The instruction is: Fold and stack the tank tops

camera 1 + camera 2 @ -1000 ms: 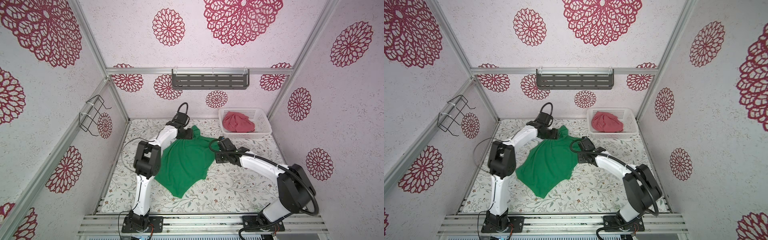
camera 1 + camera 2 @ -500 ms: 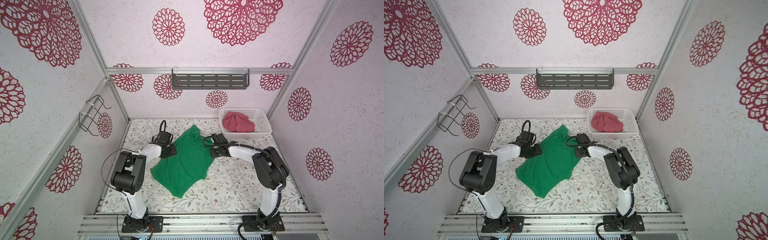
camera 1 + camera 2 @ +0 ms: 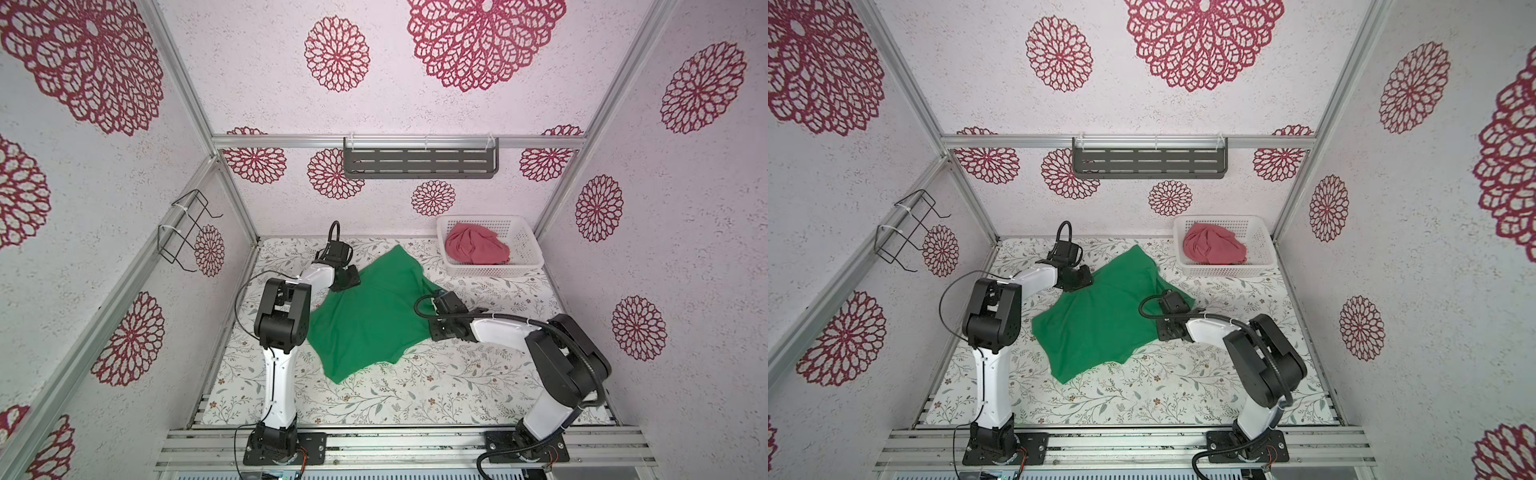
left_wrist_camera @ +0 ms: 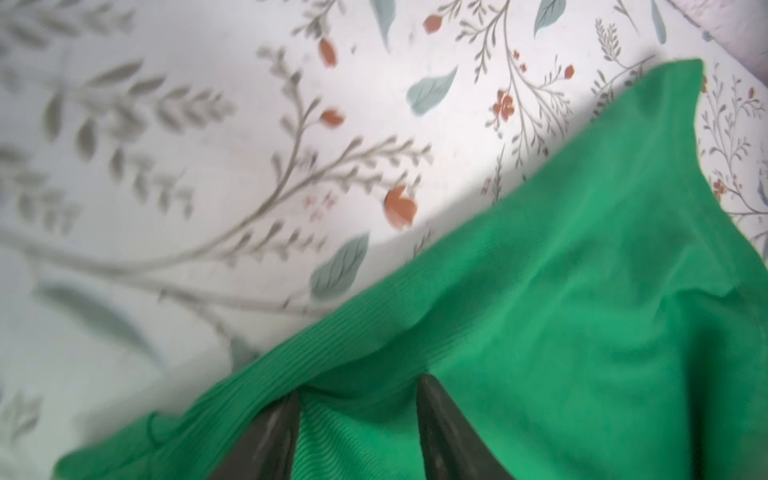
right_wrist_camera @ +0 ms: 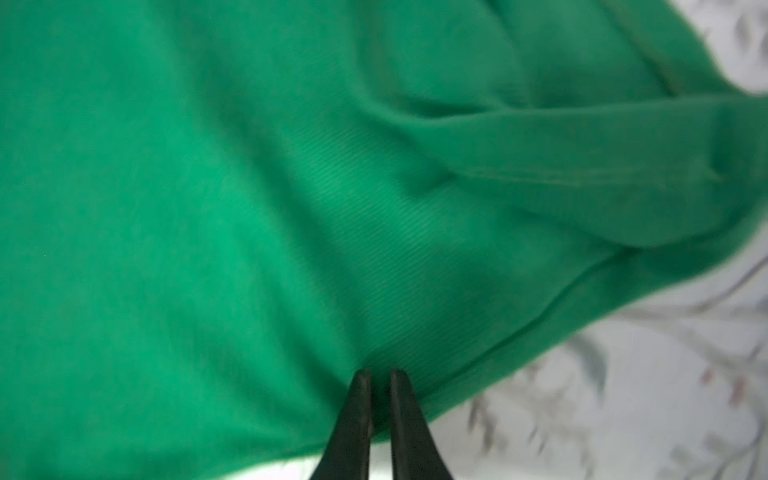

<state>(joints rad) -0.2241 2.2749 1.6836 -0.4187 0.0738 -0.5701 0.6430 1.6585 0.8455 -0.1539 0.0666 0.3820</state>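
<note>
Tops are numbering two: one green top [image 3: 370,320], one red top [image 3: 478,249]. One basket [image 3: 490,272] is showing. Arms are numbering two: one left arm [image 3: 278,374], one right arm [image 3: 498,334]. One table [image 3: 415,395] is showing. Wall fittings are numbering two: one grey shelf [image 3: 419,162], one wire rack [image 3: 185,232]. Both top views are giving the same counts.

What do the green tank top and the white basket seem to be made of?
The green tank top looks like soft, matte knit cloth, perhaps a cotton-type jersey. Fine ribs and a stitched hem show up close, and it drapes in loose folds. The basket looks like rigid, smooth white plastic, judging by its moulded grid of small holes and straight rim.
</note>
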